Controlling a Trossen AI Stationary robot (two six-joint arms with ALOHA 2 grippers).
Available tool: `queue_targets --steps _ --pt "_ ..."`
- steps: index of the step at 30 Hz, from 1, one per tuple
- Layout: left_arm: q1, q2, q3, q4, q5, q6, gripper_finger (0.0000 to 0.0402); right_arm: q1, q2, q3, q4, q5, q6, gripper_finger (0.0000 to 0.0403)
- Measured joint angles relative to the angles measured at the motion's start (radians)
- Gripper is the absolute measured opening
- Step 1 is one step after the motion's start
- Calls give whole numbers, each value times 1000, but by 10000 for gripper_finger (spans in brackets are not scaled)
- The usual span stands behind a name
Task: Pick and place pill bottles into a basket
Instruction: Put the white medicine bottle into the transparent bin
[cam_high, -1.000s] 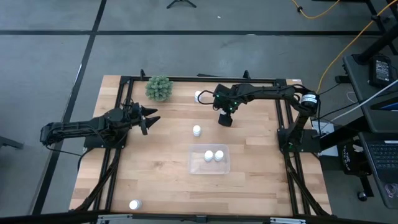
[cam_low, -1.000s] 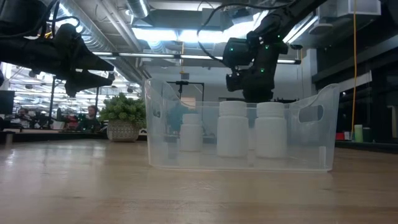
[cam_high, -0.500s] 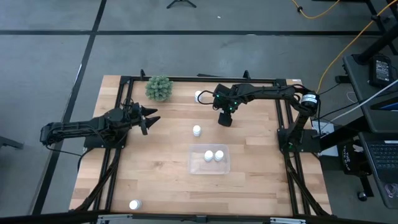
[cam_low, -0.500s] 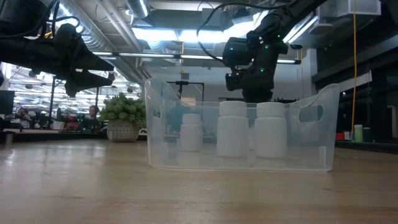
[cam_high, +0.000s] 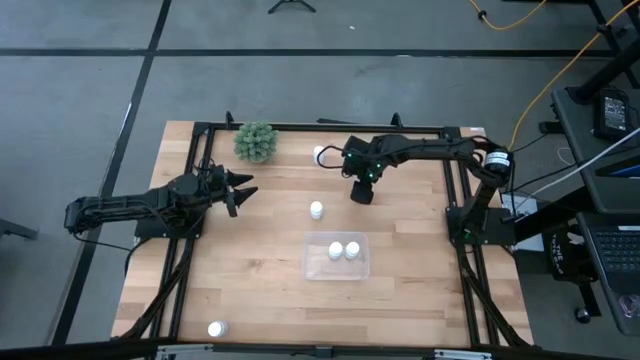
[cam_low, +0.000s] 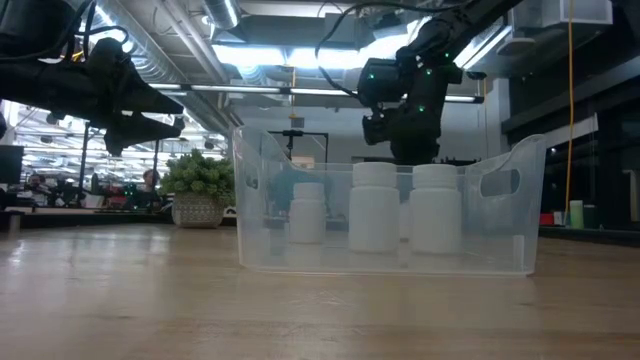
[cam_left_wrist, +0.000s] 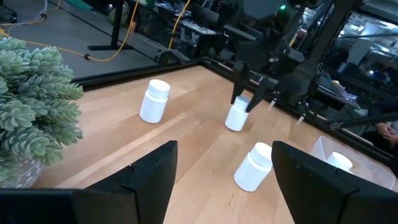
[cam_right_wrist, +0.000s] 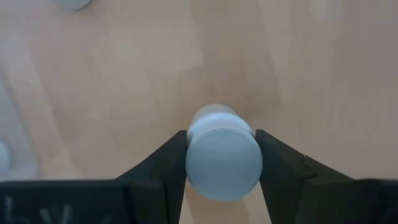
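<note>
My right gripper (cam_high: 362, 190) stands at the table's far middle, fingers down, shut on a white pill bottle (cam_right_wrist: 223, 155); the left wrist view shows that bottle (cam_left_wrist: 237, 116) under its fingers. Loose pill bottles stand at the far side (cam_high: 320, 155), mid-table (cam_high: 316, 209) and the near left (cam_high: 216, 328). Two more (cam_high: 343, 250) stand upright in the clear basket (cam_high: 336, 274). My left gripper (cam_high: 243, 190) hovers open at the left, above the table, holding nothing. My right gripper pinches the pill bottle's top end, at the cap's two opposite sides (cam_right_wrist: 194, 149), between its two fingers (cam_right_wrist: 168, 165). The fingers come from above, pointing down. The bottle stands about upright with its bottom (cam_left_wrist: 234, 127) on the table.
A small green bushy plant (cam_high: 256, 142) in a pot stands at the far left of the table. Black frame rails (cam_high: 190, 250) run along the left and right table edges. Bare wood lies between the basket and the near edge.
</note>
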Motion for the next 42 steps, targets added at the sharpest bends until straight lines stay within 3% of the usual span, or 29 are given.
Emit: queue_targets --steps 8,27,42 --pt "0 0 0 0 0 33 253 67 0 161 -70 1 -1 155" --pt "0 0 0 -4 40 69 253 302 -1 722 -269 81 40 155" --pt "0 0 0 -10 87 70 253 465 -1 802 -311 141 193 155"
